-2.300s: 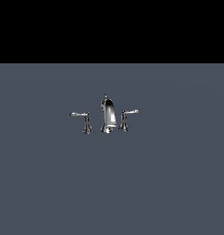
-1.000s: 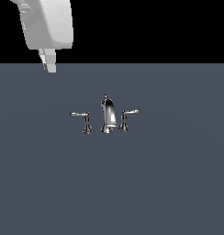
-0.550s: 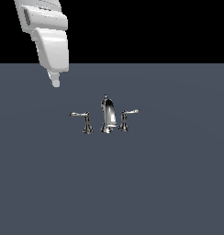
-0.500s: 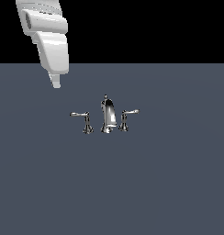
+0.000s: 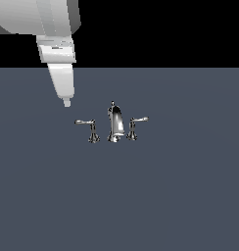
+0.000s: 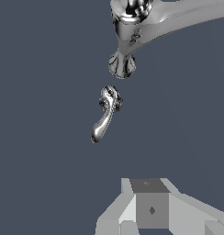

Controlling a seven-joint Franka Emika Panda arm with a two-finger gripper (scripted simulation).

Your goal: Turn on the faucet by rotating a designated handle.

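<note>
A: On the exterior view's left, my gripper (image 5: 66, 102) hangs above and beside the faucet (image 5: 114, 124), holding nothing. I cannot tell how far it is open.

B: And the handle (image 5: 87, 126)?

A: It is 1 of 2 levers, on the exterior view's left of the spout (image 5: 115, 122), lever level, untouched. I judge I should come down beside the lever's free end and push sideways, staying clear of the spout.
</note>
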